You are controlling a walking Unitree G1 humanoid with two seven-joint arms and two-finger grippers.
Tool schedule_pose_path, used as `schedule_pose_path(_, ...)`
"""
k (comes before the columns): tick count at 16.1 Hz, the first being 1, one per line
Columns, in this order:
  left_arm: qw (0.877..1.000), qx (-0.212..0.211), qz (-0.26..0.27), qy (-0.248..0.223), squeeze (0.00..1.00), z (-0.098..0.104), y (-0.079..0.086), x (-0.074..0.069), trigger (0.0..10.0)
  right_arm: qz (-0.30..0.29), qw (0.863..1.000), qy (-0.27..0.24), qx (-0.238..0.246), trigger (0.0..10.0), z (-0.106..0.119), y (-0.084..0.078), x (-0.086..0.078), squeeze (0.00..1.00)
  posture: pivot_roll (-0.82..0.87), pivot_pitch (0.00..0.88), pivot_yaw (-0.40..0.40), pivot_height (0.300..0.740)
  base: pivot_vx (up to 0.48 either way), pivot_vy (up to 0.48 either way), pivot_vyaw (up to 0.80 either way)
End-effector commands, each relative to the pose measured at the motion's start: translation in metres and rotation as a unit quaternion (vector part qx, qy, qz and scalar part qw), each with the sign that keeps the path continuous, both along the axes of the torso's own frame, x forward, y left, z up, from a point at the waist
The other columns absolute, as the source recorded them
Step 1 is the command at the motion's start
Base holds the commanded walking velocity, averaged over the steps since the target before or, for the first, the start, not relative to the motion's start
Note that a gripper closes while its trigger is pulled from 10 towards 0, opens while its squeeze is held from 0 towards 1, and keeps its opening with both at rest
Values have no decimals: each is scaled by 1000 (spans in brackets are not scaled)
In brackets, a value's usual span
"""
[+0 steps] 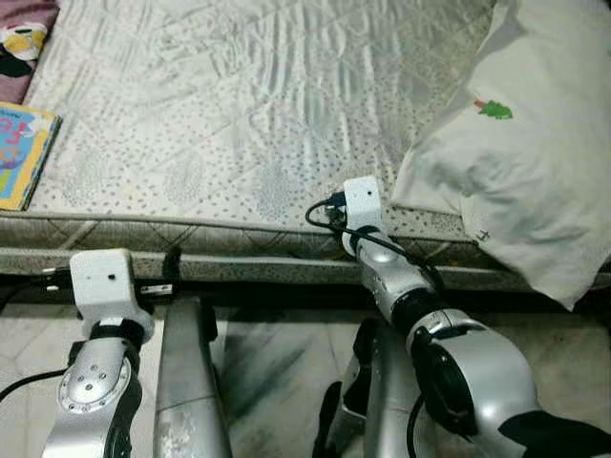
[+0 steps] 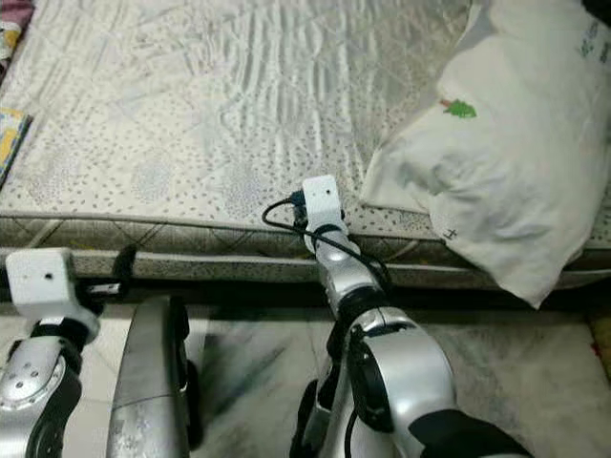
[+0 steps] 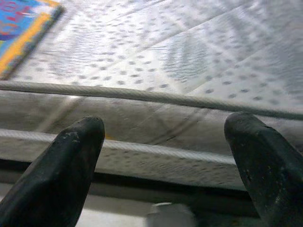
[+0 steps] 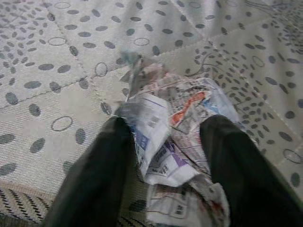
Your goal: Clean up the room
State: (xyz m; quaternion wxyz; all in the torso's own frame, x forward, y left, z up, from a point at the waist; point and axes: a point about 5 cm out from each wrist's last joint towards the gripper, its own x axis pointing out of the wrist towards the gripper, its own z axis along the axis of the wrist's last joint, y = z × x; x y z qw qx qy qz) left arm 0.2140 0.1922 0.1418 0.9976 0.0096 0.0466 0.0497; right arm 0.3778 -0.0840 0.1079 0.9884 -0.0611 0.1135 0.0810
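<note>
The mattress [image 1: 239, 105] takes most of the scene. A white pillow [image 1: 516, 162] lies at its right, hanging over the near edge. A colourful book [image 1: 21, 153] lies at the far left. The right gripper [image 4: 163, 142] grips crumpled newspaper [image 4: 175, 123] on the mattress near edge. The left gripper [image 3: 163, 156] is wide, holding nothing, before the mattress side.

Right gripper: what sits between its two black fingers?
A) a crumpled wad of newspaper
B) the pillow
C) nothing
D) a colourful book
A: in the right wrist view the right gripper has its fingers on either side of a crumpled wad of newspaper on the mattress.
</note>
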Motion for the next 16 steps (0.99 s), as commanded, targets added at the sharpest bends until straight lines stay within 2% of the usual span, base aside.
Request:
schedule_pose_path(1,997,-30,-68,11,0,-5,-14,-1,10000,-20,999,35,10,0,-11,-8,-3,0,216,182,-145,531,0,0,0)
schedule_pose_path(2,993,-43,-108,15,0,-6,-22,-2,10000,-19,999,36,14,0,-11,-8,-3,0,216,180,-145,531,0,0,0)
schedule_pose_path(4,989,-54,-139,15,0,-7,-29,-1,10000,-15,999,37,16,0,-10,-7,-2,0,219,163,-146,531,0,0,0)
schedule_pose_path(11,989,-50,-140,13,0,-11,-27,8,10000,-10,999,19,25,0,5,-7,5,0,210,128,-138,531,0,0,0)
schedule_pose_path(13,987,-51,-149,11,0,-13,-29,15,10000,-1,1000,6,27,0,15,-14,11,0,180,94,-125,531,0,0,0)
schedule_pose_path(16,986,-47,-157,5,0,-13,-30,24,10000,-28,998,-4,52,0,29,-36,19,0,146,61,-97,531,0,0,0)
